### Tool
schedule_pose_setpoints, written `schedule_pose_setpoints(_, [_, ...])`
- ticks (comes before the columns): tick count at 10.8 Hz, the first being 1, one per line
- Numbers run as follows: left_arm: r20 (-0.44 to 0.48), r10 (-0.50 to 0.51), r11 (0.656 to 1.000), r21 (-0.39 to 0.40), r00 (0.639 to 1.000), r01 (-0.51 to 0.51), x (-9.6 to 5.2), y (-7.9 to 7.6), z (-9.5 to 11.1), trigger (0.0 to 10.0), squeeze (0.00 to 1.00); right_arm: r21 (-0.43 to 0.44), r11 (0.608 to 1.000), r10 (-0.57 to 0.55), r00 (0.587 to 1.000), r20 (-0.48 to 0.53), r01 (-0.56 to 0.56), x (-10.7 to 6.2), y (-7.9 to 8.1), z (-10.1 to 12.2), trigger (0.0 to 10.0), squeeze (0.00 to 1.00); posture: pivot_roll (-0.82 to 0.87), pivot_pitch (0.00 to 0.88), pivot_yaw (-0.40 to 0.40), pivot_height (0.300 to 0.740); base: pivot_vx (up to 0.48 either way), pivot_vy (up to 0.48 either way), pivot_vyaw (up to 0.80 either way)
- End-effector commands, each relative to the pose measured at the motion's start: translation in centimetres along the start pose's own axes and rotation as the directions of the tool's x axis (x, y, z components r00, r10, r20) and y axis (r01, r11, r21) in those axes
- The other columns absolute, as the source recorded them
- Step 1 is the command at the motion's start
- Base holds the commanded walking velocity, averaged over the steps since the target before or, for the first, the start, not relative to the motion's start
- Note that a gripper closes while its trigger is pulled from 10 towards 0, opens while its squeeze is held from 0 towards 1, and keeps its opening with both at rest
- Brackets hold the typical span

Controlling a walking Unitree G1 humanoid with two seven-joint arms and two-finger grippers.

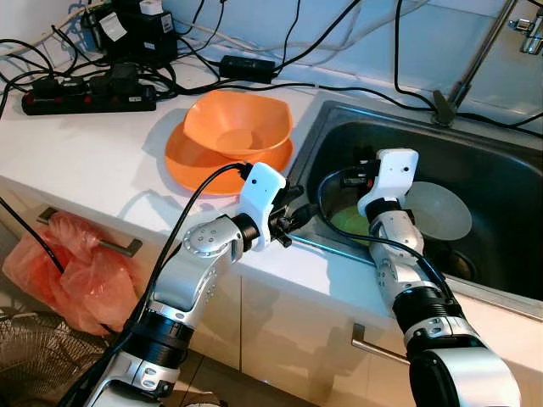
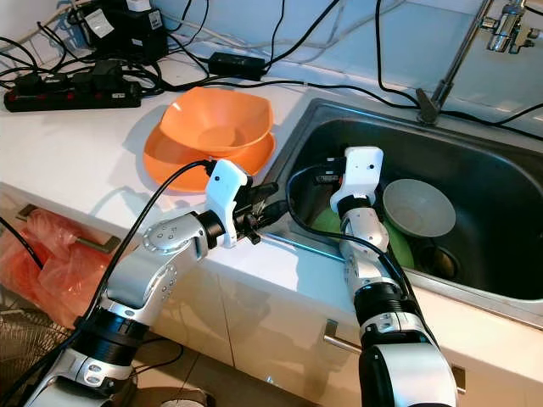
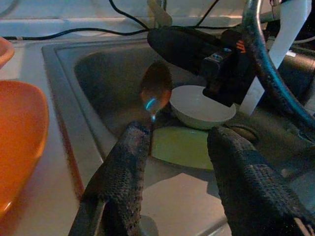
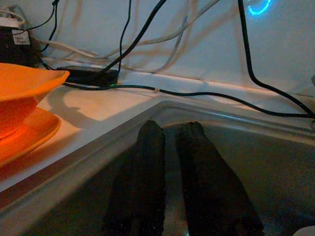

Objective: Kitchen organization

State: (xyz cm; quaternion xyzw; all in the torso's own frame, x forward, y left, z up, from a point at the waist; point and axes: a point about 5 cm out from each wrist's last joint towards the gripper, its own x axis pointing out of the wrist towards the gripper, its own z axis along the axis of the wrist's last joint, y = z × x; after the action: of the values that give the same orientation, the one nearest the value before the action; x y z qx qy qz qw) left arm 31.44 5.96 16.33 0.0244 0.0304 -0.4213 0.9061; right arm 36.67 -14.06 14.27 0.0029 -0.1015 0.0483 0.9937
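Left gripper (image 3: 179, 142) gapes wide over the sink (image 1: 501, 182) edge, empty. Right gripper (image 4: 172, 135) hangs above the sink, fingers nearly together, gripping nothing. White bowl (image 1: 437, 210) sits on the green plate (image 3: 179, 147).

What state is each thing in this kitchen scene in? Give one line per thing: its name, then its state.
orange bowl: upright, stacked on the orange plate.
orange plate: flat on the counter.
white bowl: upright in the sink, empty.
green plate: lying flat in the sink.
left gripper: open, at the sink's edge.
right gripper: fingers close together, above the sink.
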Motion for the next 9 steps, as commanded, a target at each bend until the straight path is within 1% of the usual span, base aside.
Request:
schedule_pose_setpoints(1, [-0.001, -0.013, 1.0, 0.014, 1.0, 0.013, 0.1, -0.4, 0.2, 10.0, 0.0, -0.002, 1.0, 0.014, 0.998, -0.061, -0.014, -0.5, 0.3, -1.2, 10.0, 1.0, 0.24, 0.048, -0.039, 0.74, 0.0, 0.0, 0.0])
schedule_pose_setpoints(2, [-0.001, -0.013, 1.0, 0.013, 1.0, 0.013, 0.1, -0.4, 0.2, 10.0, 0.0, -0.002, 1.0, 0.014, 0.998, -0.059, -0.014, -0.5, 0.3, -1.2, 10.0, 1.0, 0.24, 0.049, -0.039, 0.74, 0.0, 0.0, 0.0])
schedule_pose_setpoints(4, [0.0, -0.01, 1.0, 0.014, 1.0, 0.01, 0.1, -0.4, 0.3, 10.0, 0.0, -0.005, 1.0, 0.013, 0.999, -0.048, -0.013, -0.4, 0.2, -1.0, 10.0, 0.0, 0.24, 0.051, -0.039, 0.74, 0.0, 0.0, 0.0])
schedule_pose_setpoints(5, [0.016, 0.016, 1.0, 0.02, 1.0, -0.016, 0.1, -0.1, 0.5, 10.0, 0.0, 0.011, 1.0, 0.003, 1.0, -0.025, -0.002, -0.2, 0.2, -0.6, 10.0, 0.0, 0.24, 0.054, -0.04, 0.74, 0.0, 0.0, 0.0])
schedule_pose_setpoints(6, [0.06, 0.082, 0.996, 0.03, 0.995, -0.084, 0.1, 0.5, 1.1, 10.0, 0.0, 0.055, 0.998, -0.009, 1.0, 0.016, 0.008, 0.2, 0.1, 0.3, 10.0, 0.0, 0.24, 0.057, -0.039, 0.74, 0.0, 0.0, 0.0])
schedule_pose_setpoints(7, [0.089, 0.119, 0.991, 0.048, 0.989, -0.123, 0.1, 0.9, 1.5, 10.0, 0.0, 0.09, 0.996, -0.017, 0.998, 0.059, 0.012, 0.6, 0.1, 1.4, 10.0, 0.0, 0.24, 0.058, -0.039, 0.74, 0.0, 0.0, 0.0])
schedule_pose_setpoints(8, [0.133, 0.165, 0.982, 0.072, 0.977, -0.175, 0.1, 1.4, 2.2, 10.0, 0.0, 0.133, 0.99, -0.051, 0.992, 0.111, 0.036, 1.2, -0.2, 2.9, 10.0, 0.0, 0.24, 0.057, -0.038, 0.74, 0.0, 0.0, 0.0])
schedule_pose_setpoints(9, [0.188, 0.193, 0.974, 0.081, 0.963, -0.211, 0.1, 1.8, 3.5, 10.0, 0.0, 0.185, 0.981, -0.084, 0.983, 0.164, 0.053, 1.7, -0.6, 4.5, 10.0, 0.0, 0.23, 0.057, -0.039, 0.74, 0.0, 0.0, 0.0])
